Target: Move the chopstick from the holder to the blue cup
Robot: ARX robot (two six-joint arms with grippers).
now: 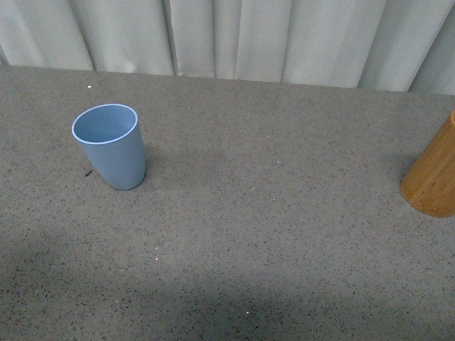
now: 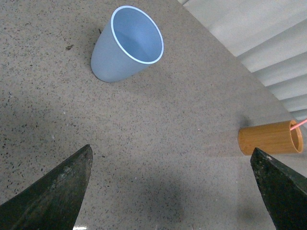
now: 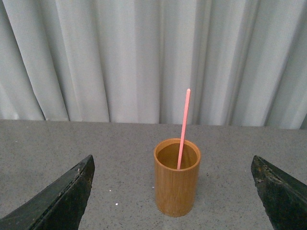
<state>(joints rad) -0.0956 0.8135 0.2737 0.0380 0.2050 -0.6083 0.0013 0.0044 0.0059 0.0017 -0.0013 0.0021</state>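
The light blue cup (image 1: 110,145) stands upright and empty on the left of the grey table. At the right edge of the front view is the orange-brown holder (image 1: 434,177), cut off by the frame. Neither arm shows there. In the right wrist view the holder (image 3: 176,187) stands straight ahead with one pink chopstick (image 3: 183,127) leaning in it. My right gripper (image 3: 172,157) is open, short of the holder, its fingers wide on either side. My left gripper (image 2: 171,148) is open over bare table, with the cup (image 2: 125,45) and the holder (image 2: 268,138) both ahead of it.
A pale pleated curtain (image 1: 234,35) hangs along the table's far edge, close behind the holder. The speckled grey tabletop (image 1: 270,234) stretches between cup and holder. A shadow darkens the near part of the table.
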